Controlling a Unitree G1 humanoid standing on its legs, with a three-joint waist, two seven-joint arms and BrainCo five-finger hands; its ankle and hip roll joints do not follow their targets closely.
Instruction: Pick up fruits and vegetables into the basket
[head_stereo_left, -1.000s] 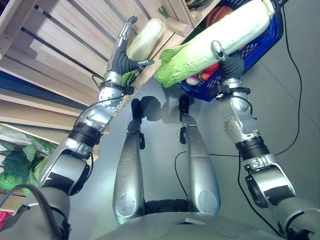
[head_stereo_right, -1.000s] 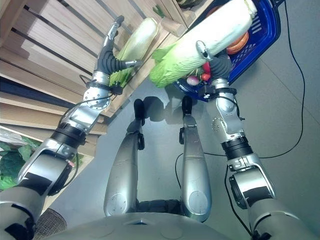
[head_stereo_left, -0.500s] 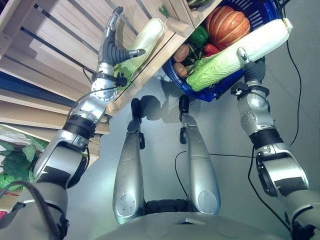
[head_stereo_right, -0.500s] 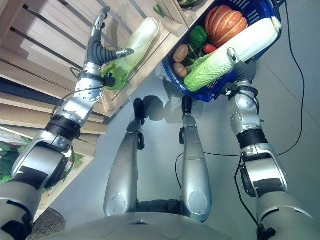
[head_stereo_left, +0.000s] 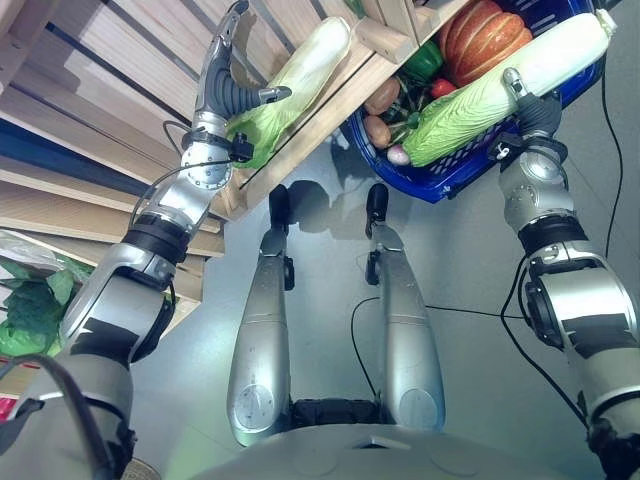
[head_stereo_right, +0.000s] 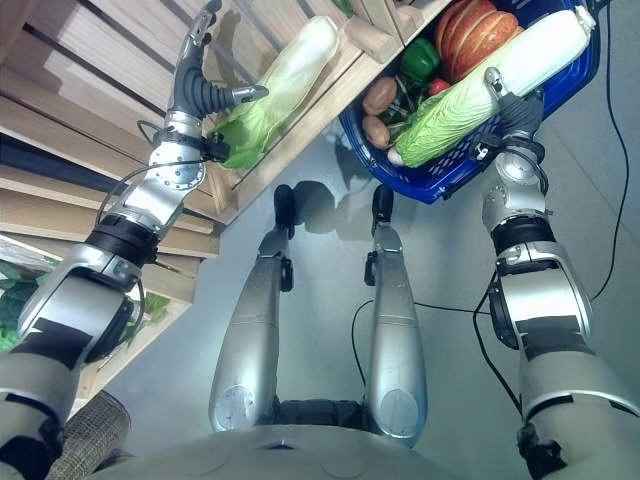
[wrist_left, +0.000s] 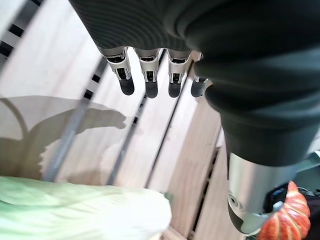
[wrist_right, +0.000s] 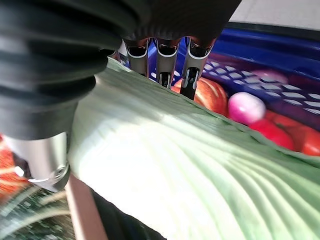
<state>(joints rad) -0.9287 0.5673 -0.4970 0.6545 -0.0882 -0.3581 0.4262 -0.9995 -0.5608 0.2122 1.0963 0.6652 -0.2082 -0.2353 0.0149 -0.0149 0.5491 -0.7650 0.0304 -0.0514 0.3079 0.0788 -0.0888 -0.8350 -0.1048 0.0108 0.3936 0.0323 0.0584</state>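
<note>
Cabbage (head_stereo_left: 500, 85) lowered, apparently lying diagonally.

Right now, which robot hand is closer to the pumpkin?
Right. The right hand holds a cabbage lying across the blue basket, right beside the pumpkin. The left hand is far off, open, by the other cabbage on the wooden shelf.

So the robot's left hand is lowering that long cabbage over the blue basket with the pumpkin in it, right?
Not quite: it is the right hand that holds the long cabbage over the blue basket with the pumpkin in it, as the left eye view shows. The left hand is up by the wooden shelf, fingers straight, near another cabbage.
</note>
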